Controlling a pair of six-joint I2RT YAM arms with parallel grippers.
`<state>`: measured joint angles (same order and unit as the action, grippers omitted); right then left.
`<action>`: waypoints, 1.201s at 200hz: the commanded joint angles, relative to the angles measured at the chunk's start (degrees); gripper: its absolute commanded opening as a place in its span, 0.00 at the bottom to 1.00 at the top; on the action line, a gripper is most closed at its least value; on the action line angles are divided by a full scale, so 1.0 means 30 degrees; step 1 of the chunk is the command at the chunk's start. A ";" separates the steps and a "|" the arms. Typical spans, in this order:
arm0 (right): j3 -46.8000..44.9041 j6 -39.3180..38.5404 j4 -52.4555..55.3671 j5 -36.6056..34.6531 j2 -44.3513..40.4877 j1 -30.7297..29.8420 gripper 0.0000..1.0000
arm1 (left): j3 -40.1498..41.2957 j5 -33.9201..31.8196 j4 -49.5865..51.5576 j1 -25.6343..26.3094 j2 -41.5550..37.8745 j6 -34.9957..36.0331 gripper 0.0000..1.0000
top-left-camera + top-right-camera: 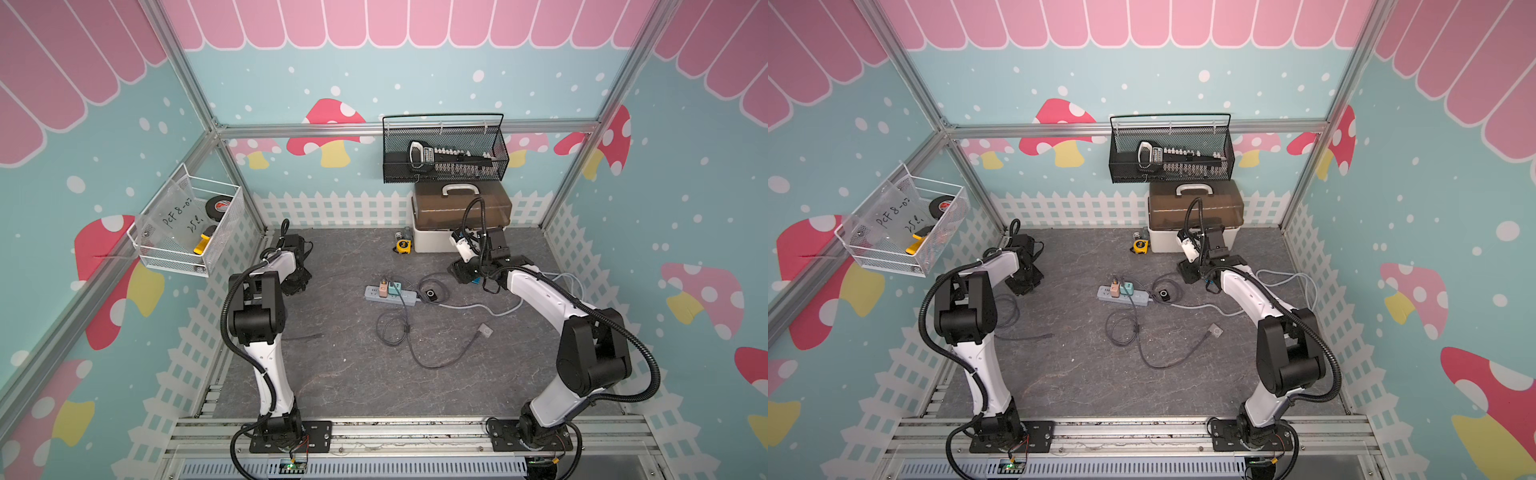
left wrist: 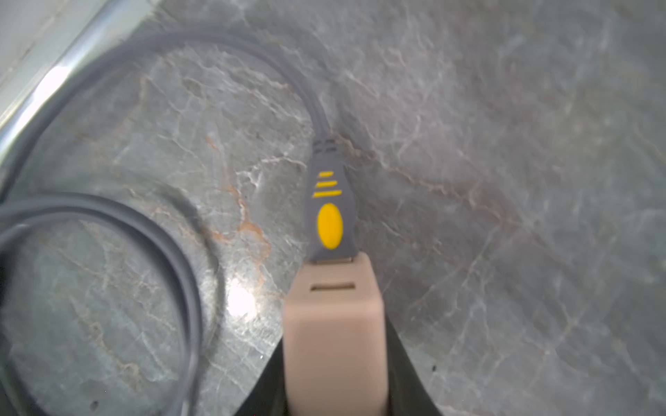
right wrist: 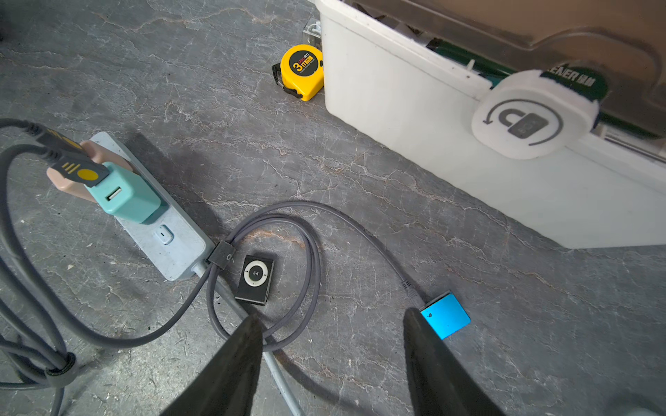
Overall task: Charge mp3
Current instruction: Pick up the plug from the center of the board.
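Observation:
The mp3, a small black player with a white wheel [image 3: 255,274], lies on the grey floor beside the end of a pale power strip [image 3: 173,248], inside a loop of grey cable [image 3: 310,259]; both top views show it [image 1: 431,294] [image 1: 1164,294]. My right gripper [image 3: 331,314] hovers open well above the floor, nothing between its fingers. Far to the left, my left gripper [image 2: 335,360] [image 1: 296,282] is shut on a beige charger block [image 2: 333,317]. A grey plug with a yellow oval [image 2: 328,201] sits in that block.
A pink and a teal adapter [image 3: 126,198] stand in the strip. A blue square device [image 3: 445,315] lies by the right finger on a cable's end. A yellow tape measure [image 3: 302,72] and a white toolbox [image 3: 414,108] are behind. A grey square [image 1: 484,330] ends another cable.

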<state>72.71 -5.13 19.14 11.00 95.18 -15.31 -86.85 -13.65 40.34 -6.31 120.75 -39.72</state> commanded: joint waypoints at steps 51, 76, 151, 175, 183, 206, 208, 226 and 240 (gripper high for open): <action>0.0060 -0.0184 0.0199 0.0176 -0.0429 -0.0375 0.60 | 0.1591 0.1736 -0.0235 0.2109 -0.1225 0.1651 0.13; -0.0290 -0.0170 0.0270 0.0032 -0.0693 -0.0375 0.60 | 0.2247 0.3082 -0.0125 0.3410 -0.1560 0.2007 0.13; -0.1698 0.0293 0.0302 0.0043 -0.1720 -0.0404 0.60 | 0.4052 0.4575 0.0345 0.6415 -0.2748 0.3754 0.23; -0.1705 0.0490 0.0276 0.0312 -0.1674 -0.0397 0.60 | 0.4250 0.4330 0.0427 0.6467 -0.2695 0.4150 0.35; -0.1677 0.0558 0.0303 0.0366 -0.1667 -0.0433 0.60 | 0.4197 0.4264 0.0364 0.6467 -0.2665 0.4372 0.38; -0.1563 0.0664 0.0301 0.0477 -0.1671 -0.0463 0.61 | 0.3699 0.4022 0.0323 0.6467 -0.2520 0.4607 0.39; -0.1561 0.0693 0.0301 0.0481 -0.1668 -0.0463 0.61 | 0.3638 0.4037 0.0316 0.6467 -0.2494 0.4638 0.39; -0.1560 0.0721 0.0334 0.0490 -0.1747 -0.0522 0.61 | 0.3164 0.4159 0.0323 0.6467 -0.2297 0.4671 0.38; -0.1549 0.0734 0.0447 0.0407 -0.1785 -0.0549 0.61 | 0.3023 0.4518 0.0332 0.6489 -0.2143 0.4661 0.33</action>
<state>68.14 -3.33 19.73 11.51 91.39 -16.29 -76.20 -1.19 39.62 13.17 112.73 -26.55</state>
